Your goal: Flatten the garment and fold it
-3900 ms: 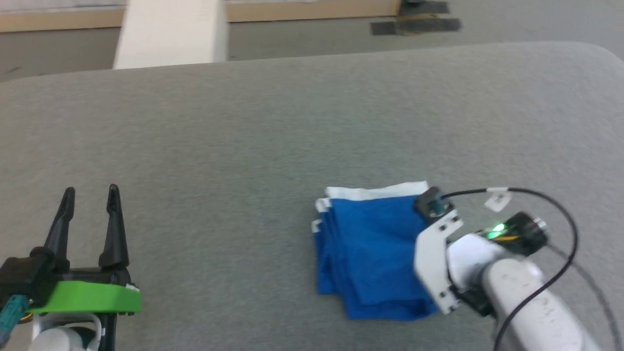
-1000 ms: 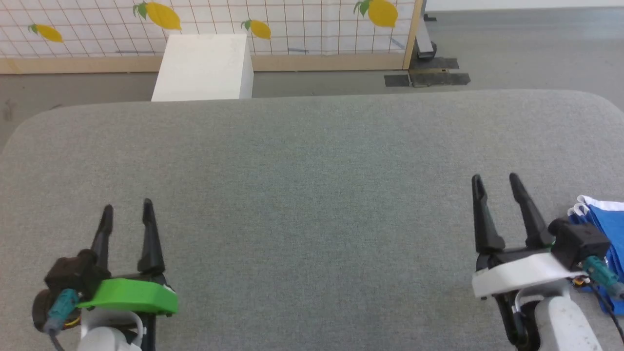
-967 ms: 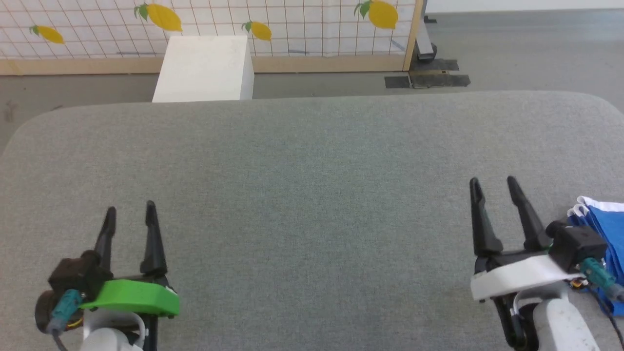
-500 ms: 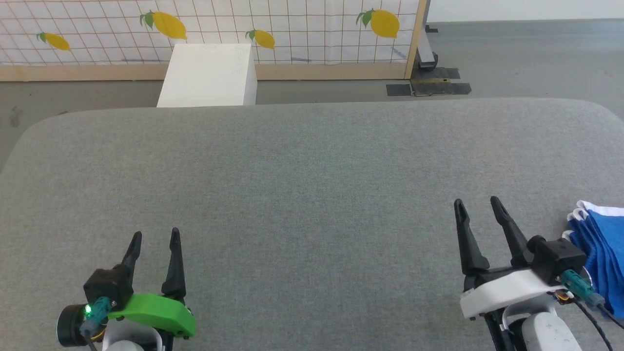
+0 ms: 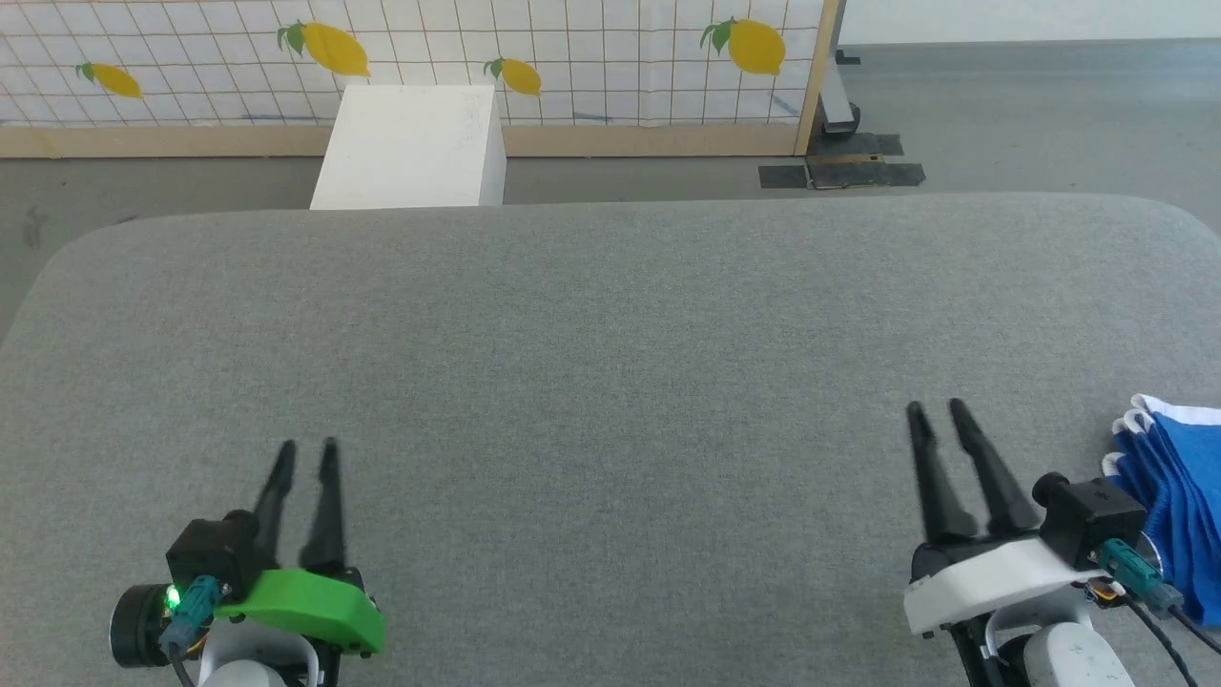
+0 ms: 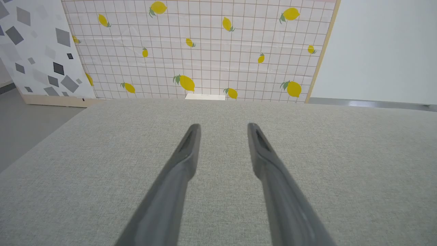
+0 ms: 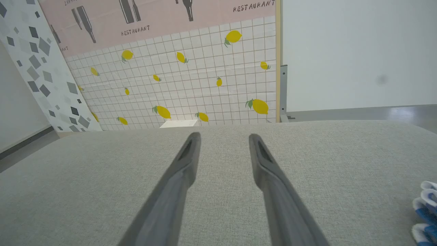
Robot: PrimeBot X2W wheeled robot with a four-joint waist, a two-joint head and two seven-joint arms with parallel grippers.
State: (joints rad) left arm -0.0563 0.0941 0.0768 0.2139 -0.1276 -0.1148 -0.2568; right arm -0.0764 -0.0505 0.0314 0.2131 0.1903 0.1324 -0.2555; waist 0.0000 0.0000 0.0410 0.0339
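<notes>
— Where is the garment [image 5: 1178, 496]?
— At the right edge of the head view: a folded blue stack with white edges showing along its upper left side. It lies on the grey tabletop [image 5: 610, 315], just right of the right pincer [image 5: 936, 407]. Whether it touches that wrist's camera block I cannot tell.
— And the fingers?
— Apart on both. The right pincer at lower right and the left pincer [image 5: 307, 446] at lower left point up the frame, with bare tabletop in each gap and nothing held.
— Behind?
— A white box [image 5: 410, 143] in front of a lemon-print panel [image 5: 572, 48], along the top.
</notes>
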